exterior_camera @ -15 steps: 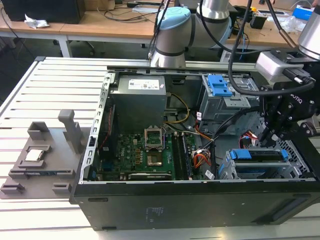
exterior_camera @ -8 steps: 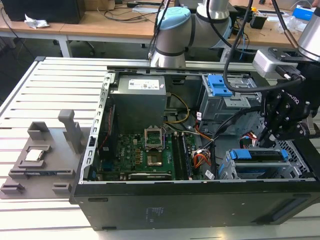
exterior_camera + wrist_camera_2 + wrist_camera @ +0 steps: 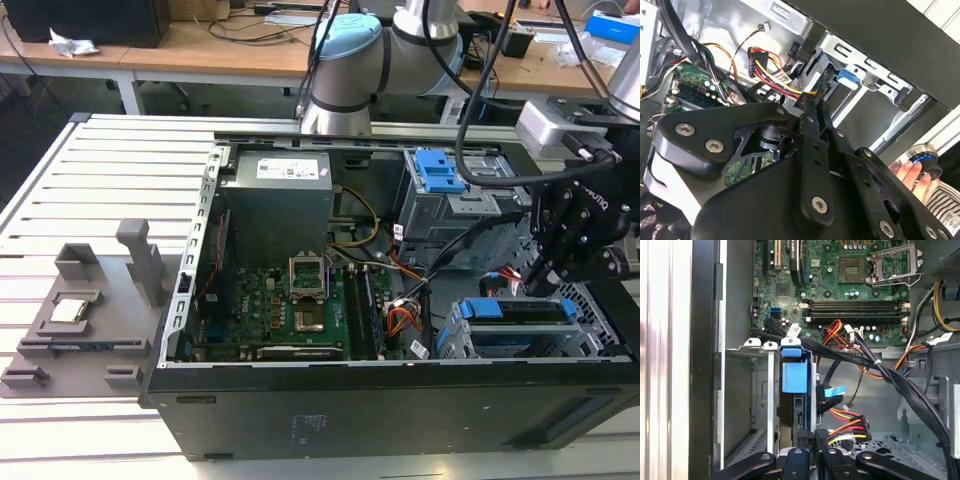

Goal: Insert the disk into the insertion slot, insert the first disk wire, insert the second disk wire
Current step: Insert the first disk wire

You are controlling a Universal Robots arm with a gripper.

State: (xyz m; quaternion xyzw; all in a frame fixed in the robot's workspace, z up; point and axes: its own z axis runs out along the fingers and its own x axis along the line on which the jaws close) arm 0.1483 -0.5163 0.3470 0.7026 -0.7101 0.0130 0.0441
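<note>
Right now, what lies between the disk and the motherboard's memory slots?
In the first wrist view, a bundle of black cables crosses between the disk and the memory slots.

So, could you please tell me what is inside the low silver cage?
The blue-framed disk sits inside the cage; its walls cover most of it, hiding the label.
</note>
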